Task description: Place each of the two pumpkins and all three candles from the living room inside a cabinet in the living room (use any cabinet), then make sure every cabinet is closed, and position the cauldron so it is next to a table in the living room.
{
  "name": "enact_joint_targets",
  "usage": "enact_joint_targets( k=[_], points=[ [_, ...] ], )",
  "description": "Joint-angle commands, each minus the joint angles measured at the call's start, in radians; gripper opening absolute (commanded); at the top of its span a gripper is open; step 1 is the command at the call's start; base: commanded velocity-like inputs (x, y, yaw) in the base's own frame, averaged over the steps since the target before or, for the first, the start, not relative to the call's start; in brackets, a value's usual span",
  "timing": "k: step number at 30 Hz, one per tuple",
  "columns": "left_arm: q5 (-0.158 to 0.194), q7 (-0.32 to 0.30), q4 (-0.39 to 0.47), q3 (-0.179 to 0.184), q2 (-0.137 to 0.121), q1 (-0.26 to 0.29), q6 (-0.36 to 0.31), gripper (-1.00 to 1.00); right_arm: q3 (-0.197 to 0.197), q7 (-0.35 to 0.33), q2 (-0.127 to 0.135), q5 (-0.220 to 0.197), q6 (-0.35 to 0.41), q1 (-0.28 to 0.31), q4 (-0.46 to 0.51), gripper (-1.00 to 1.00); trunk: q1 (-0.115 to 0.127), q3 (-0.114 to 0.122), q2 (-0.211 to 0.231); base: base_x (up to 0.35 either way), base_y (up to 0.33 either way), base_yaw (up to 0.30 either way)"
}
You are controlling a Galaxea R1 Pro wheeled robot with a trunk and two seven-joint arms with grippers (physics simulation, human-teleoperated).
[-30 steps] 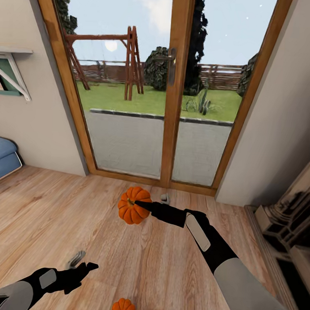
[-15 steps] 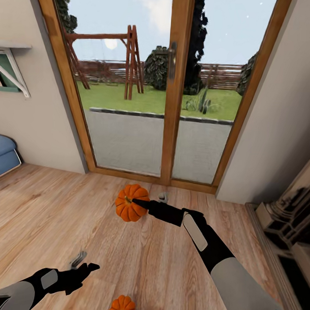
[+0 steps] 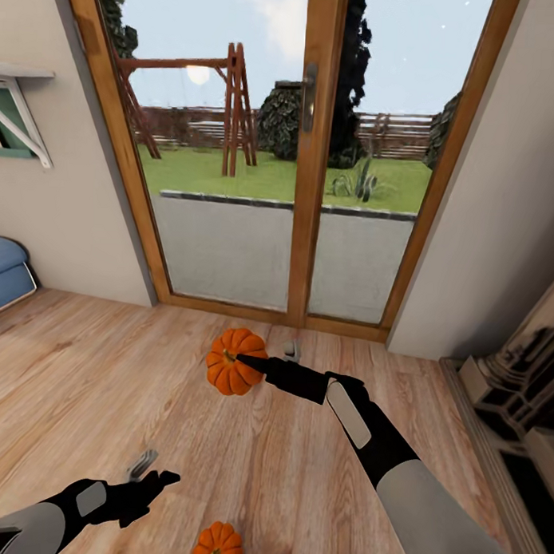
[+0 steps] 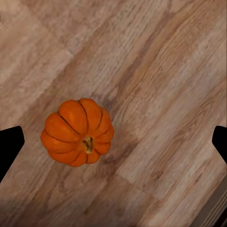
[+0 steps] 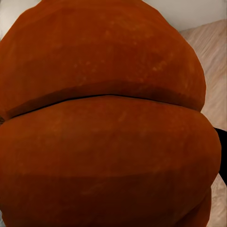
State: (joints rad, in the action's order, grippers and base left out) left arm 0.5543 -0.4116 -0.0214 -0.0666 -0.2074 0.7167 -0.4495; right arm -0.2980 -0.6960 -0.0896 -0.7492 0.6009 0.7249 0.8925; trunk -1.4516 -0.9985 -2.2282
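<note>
The right gripper (image 3: 246,361) holds one pumpkin (image 3: 230,370) clamped above the plank floor (image 3: 82,382); the left gripper (image 3: 160,479) hangs spread wide over the second pumpkin (image 4: 77,131).

One ribbed orange pumpkin (image 3: 236,361) held aloft, another pumpkin (image 3: 217,543) on floor.

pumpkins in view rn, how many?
2. One pumpkin is at the right gripper, near the glass door. The other pumpkin lies on the floor nearer the robot, below the left gripper. No others visible.
</note>
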Motion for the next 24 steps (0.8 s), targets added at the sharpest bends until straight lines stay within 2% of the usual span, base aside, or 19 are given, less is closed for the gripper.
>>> enact_joint_targets(
  k=[1, 7, 24],
  points=[
    [0.0, 0.001, -0.002, -0.007, 0.001, 0.001, -0.005, 1.0, 0.0, 0.003, 0.0, -0.01, 0.008, 0.001, 0.0, -1.0, -0.004, -0.004, -0.008, 0.0, 0.0, 0.0],
    [0.0, 0.009, 0.004, -0.007, 0.018, 0.001, -0.005, 1.0, 0.001, 0.001, 0.001, -0.01, 0.008, 0.001, 0.002, -1.0, -0.027, -0.023, -0.05, 0.0, 0.0, 0.0],
    [0.007, 0.009, 0.0, -0.009, 0.013, 0.001, 0.009, 1.0, -0.001, 0.0, 0.0, -0.012, 0.01, 0.001, 0.003, -1.0, -0.092, -0.076, -0.169, 0.0, 0.0, 0.0]
  ],
)
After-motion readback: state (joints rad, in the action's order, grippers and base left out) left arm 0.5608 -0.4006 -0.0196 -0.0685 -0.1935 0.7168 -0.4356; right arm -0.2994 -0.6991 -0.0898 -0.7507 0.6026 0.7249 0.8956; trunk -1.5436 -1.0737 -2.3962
